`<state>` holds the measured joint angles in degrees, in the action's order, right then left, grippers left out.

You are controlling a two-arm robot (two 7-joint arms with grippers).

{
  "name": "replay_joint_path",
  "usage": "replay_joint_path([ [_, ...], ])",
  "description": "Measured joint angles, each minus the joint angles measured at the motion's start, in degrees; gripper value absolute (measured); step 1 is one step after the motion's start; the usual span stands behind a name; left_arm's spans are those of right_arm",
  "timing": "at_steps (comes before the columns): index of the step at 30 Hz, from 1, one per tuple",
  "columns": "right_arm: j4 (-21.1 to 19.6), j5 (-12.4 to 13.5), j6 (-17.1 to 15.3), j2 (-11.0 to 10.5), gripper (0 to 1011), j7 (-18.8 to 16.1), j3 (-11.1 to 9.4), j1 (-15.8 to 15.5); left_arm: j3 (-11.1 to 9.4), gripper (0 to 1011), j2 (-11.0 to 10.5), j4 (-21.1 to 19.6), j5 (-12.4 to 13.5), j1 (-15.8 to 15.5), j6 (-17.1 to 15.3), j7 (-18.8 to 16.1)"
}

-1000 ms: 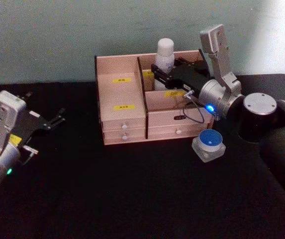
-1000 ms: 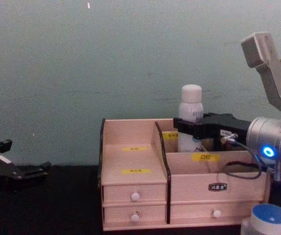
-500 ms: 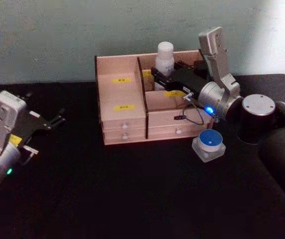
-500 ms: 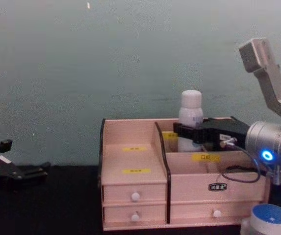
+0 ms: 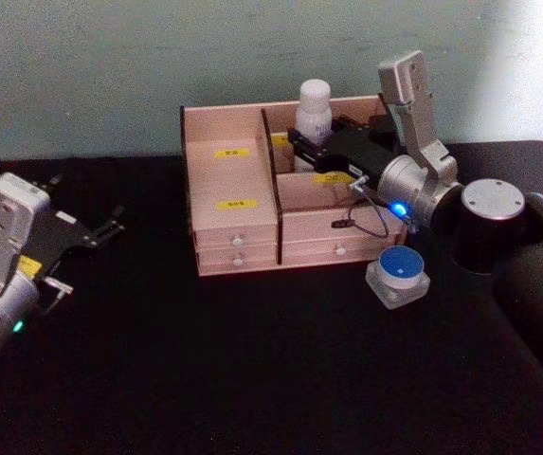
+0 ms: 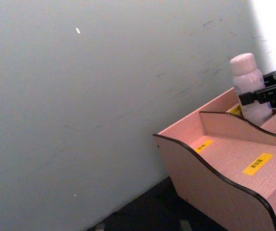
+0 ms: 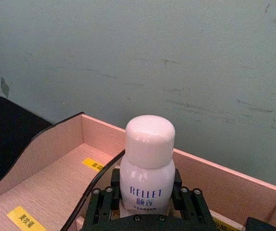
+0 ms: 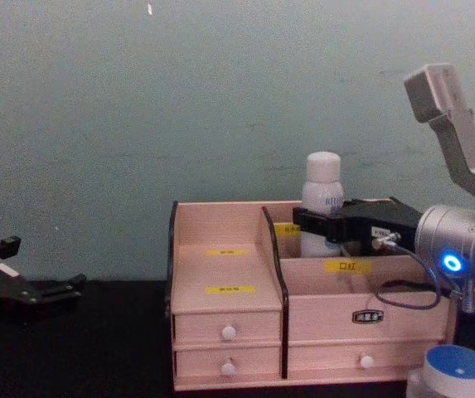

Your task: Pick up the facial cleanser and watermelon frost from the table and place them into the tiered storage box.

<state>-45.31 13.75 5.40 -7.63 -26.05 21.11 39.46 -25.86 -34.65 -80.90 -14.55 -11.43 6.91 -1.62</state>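
the flat black tabletop (image 5: 252, 370) before me bears two things: a pale pinkish wooden tiered storage box (image 5: 238, 242) with dark edges and white-knobbed drawers, and, just beside that box's front right corner, the squat clear blue-lidded watermelon frost jar (image 5: 399, 277).

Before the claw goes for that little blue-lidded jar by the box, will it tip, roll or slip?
The watermelon frost is squat and sits flat on the table, so it probably won't tip or roll. Its clear walls look smooth and glass-like: possibly slippery, heavyish, breakable if dropped. The right claw is shut on the facial cleanser.
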Motion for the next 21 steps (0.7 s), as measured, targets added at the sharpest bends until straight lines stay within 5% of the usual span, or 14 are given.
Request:
replay_joint_path([
  [5, 0.0, 0.0, 0.0, 0.0, 591, 0.0, 0.0, 0.0, 0.0, 1001, 0.0, 0.0, 0.0, 0.0, 0.0, 0.0],
  [21, -0.1, 0.1, 0.0, 0.0, 1002, 0.0, 0.0, 0.0, 0.0, 1001, 0.0, 0.0, 0.0, 0.0, 0.0, 0.0],
])
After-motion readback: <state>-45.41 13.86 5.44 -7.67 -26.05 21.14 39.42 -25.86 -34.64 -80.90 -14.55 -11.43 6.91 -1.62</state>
